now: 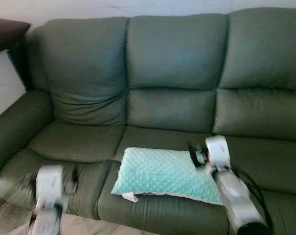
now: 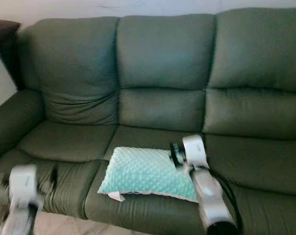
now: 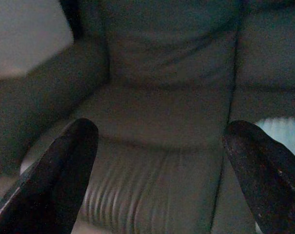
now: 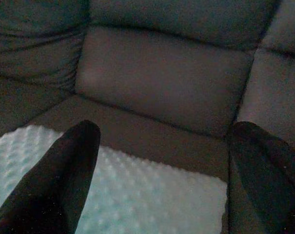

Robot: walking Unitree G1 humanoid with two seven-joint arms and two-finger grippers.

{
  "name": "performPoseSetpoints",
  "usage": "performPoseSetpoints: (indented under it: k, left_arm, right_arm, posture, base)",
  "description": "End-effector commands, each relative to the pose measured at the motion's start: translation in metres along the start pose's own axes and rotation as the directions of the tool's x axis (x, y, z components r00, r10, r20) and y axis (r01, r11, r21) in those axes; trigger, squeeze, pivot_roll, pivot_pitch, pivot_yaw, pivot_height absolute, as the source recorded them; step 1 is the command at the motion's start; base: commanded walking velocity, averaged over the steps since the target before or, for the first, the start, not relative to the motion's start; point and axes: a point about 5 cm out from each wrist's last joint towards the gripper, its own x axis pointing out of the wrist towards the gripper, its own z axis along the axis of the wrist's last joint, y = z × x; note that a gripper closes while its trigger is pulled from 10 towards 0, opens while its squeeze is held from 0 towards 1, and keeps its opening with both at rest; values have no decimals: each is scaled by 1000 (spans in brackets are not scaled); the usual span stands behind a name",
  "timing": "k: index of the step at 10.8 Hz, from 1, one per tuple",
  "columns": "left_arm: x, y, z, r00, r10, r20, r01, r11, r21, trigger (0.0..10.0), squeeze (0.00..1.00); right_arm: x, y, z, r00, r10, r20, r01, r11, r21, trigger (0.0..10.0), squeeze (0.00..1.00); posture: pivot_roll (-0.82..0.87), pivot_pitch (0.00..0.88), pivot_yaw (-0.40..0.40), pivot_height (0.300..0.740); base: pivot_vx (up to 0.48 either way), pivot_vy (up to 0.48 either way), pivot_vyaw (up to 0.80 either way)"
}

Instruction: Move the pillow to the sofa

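Here, green sofa (image 1: 177, 63), mint pillow (image 1: 162, 172) on seat

A living room in a home, seen from in front of its couch.

A wide, dark green upholstered sofa (image 1: 177, 88) with 3 padded back cushions and a rounded armrest stands against a plain pale wall (image 1: 3, 83). A mint-green dimpled fabric pillow (image 1: 162, 174) with a small white tag lies on the middle seat, and a dark brown piece of furniture (image 1: 6, 32) juts in beside the sofa's upper corner.
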Motion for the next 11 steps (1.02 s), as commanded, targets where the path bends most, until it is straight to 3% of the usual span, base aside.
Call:
performPoseSetpoints:
  k: [1, 3, 4, 6, 8, 11]
  left_arm:
    - [-2, 2, 2, 1000, 0, 10, 0, 1000, -7, 10000, 0]
    - [-15, 3, 6, 1000, -7, 27, 8, 999, -33, 10000, 0]
    - [-21, 4, 8, 999, 4, 39, -2, 998, -59, 10000, 0]
    - [-20, -1, 6, 998, 36, 43, -32, 995, -89, 10000, 0]
    - [-11, -2, 14, 996, 57, 66, -51, 994, -98, 10000, 0]
    - [-5, 7, 27, 973, 196, 122, -175, 970, -167, 10000, 0]
  right_arm:
    - [3, 2, 18, 997, 26, 68, -26, 1000, 0, 10000, 0]
    - [-18, -4, 34, 995, 11, 102, -13, 1000, 17, 10000, 0]
    - [-27, 9, 45, 987, 55, 153, -55, 998, -9, 10000, 0]
    - [-17, 12, 47, 992, 27, 127, -32, 999, 33, 10000, 0]
    - [-12, 21, 60, 986, 70, 148, -75, 997, 31, 10000, 0]
    - [-2, 23, 65, 977, 170, 126, -168, 985, -25, 10000, 0]
  posture:
    - [-180, 20, 96, 740]
    - [-179, 28, 93, 740]
    - [-182, 32, 81, 740]
    - [-191, 28, 80, 740]
    - [-188, 25, 67, 740]
    - [-153, 18, -55, 740]
  base:
    - [0, 0, 0]
    - [0, 0, 0]
    - [0, 0, 0]
    - [0, 0, 0]
    - [0, 0, 0]
    - [0, 0, 0]
